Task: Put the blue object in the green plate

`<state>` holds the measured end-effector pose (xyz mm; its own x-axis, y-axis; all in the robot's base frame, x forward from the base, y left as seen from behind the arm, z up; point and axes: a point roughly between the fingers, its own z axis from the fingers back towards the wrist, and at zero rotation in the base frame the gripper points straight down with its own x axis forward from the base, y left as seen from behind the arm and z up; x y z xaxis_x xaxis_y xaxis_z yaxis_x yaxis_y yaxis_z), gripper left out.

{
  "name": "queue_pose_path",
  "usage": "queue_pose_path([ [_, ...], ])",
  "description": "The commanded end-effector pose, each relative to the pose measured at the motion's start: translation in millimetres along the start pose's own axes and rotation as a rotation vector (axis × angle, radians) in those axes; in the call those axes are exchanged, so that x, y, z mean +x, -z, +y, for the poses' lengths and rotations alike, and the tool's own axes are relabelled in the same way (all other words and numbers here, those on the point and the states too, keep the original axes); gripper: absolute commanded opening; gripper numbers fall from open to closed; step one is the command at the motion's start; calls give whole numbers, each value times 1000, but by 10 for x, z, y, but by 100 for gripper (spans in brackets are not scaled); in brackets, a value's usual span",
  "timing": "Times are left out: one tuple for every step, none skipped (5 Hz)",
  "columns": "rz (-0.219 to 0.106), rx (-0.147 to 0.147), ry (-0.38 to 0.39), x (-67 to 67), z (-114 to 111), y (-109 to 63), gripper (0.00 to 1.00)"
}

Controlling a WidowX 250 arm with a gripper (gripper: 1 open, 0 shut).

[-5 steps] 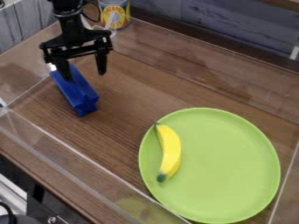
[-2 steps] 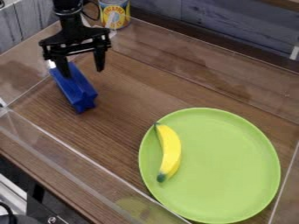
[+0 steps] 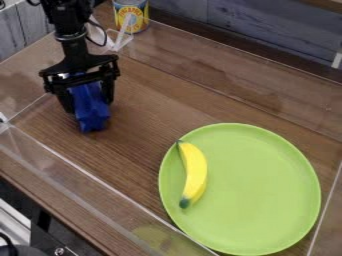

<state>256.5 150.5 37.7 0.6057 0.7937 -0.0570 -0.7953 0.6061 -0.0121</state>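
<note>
Presently, the claw [image 3: 86, 102] is open, its fingers spread over the blue block [image 3: 91, 114]; the block lies on the wooden table [image 3: 160, 90] beneath the claw, partly hidden by it, with one end projecting beyond the fingers; whether either finger touches it cannot be told. The step in hand is judged to be alignment for the grasp; the transfer is yet to be done.

Principal hazard: incomplete descent; if the claw closes too high, the fingertips may catch only the upper edges, and the block may slip out on lifting. Second hazard: angular misalignment; if the fingers do not close squarely across the block's narrow width, one may push first and rotate it beneath the claw. Third hazard: an off-centre grip; the projecting end may sag during the lift and strike the table.

The green plate [image 3: 267, 185] lies well apart from the claw, across bare wood; the banana [image 3: 195, 175] rests on the plate's side nearer the claw; a low or short approach could strike the rim or displace the banana; release should be made beyond it.
</note>
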Motion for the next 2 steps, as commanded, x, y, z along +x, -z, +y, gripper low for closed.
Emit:
queue_pose_path([
  [-20,-20,13,61,-111,-183,100],
  [-2,-31,21,50,-173,-244,100],
])
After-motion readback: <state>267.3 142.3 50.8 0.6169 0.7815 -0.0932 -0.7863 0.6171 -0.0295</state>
